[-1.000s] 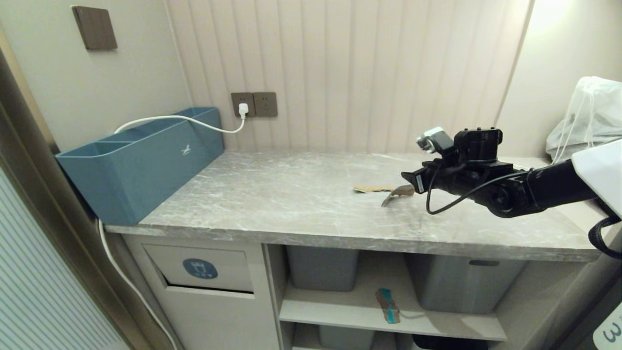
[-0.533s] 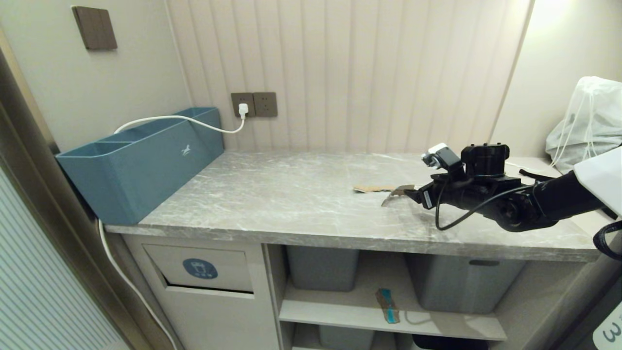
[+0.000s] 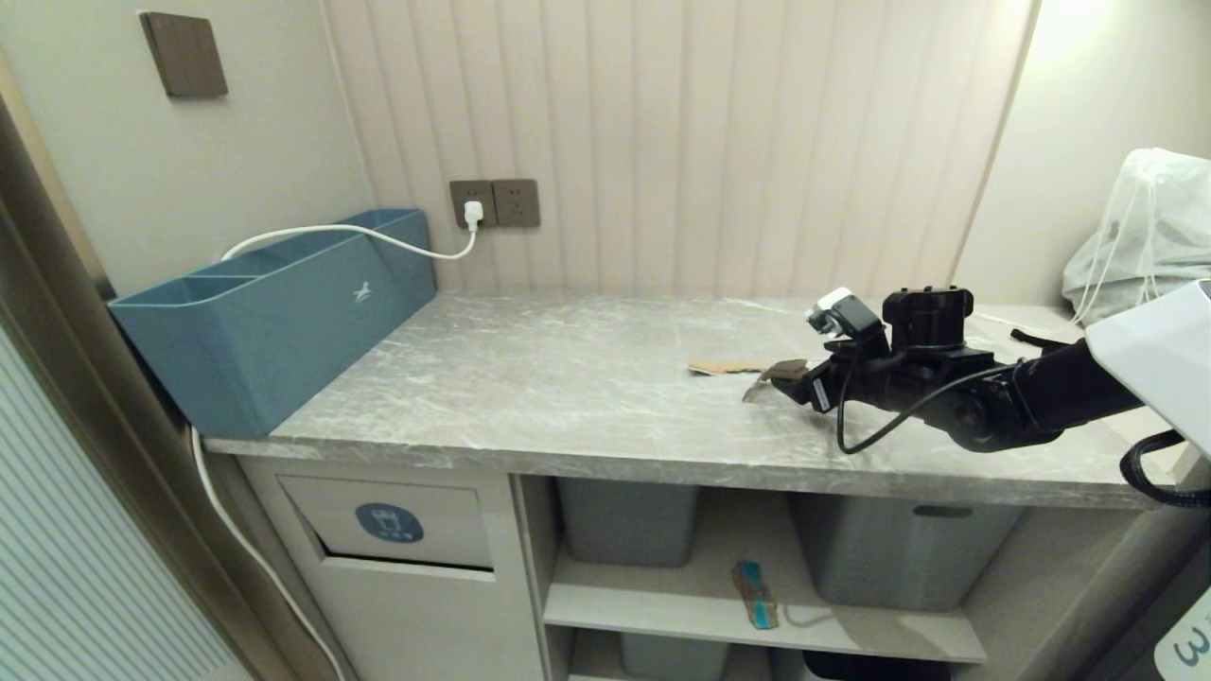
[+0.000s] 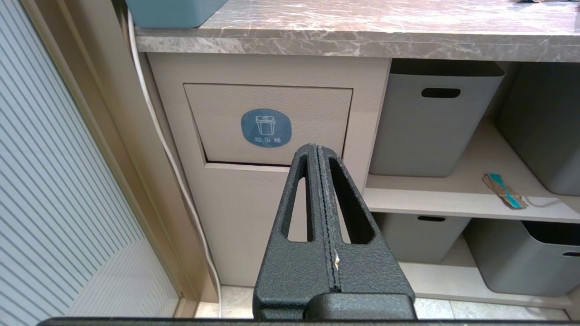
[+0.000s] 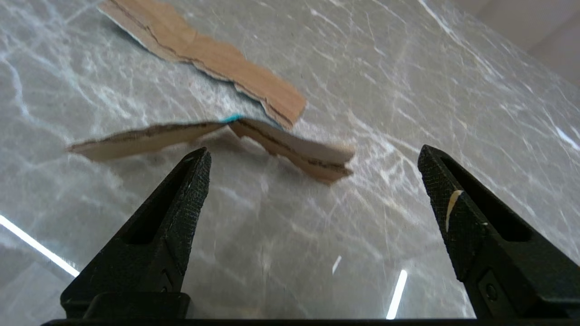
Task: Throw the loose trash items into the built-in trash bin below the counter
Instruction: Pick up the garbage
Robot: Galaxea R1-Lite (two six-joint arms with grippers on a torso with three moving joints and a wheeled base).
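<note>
While the right gripper (image 5: 312,190) hangs low over the grey marble-look stone table (image 3: 530,388) with its jaws spread wide and empty, two torn brown cardboard scraps (image 5: 217,81) lie just ahead. The left gripper (image 4: 319,156) is closed, facing the beige built-in trash bin flap (image 4: 272,122).

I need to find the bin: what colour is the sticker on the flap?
The sticker is blue with a white bin icon, clearest in the left wrist view.
</note>
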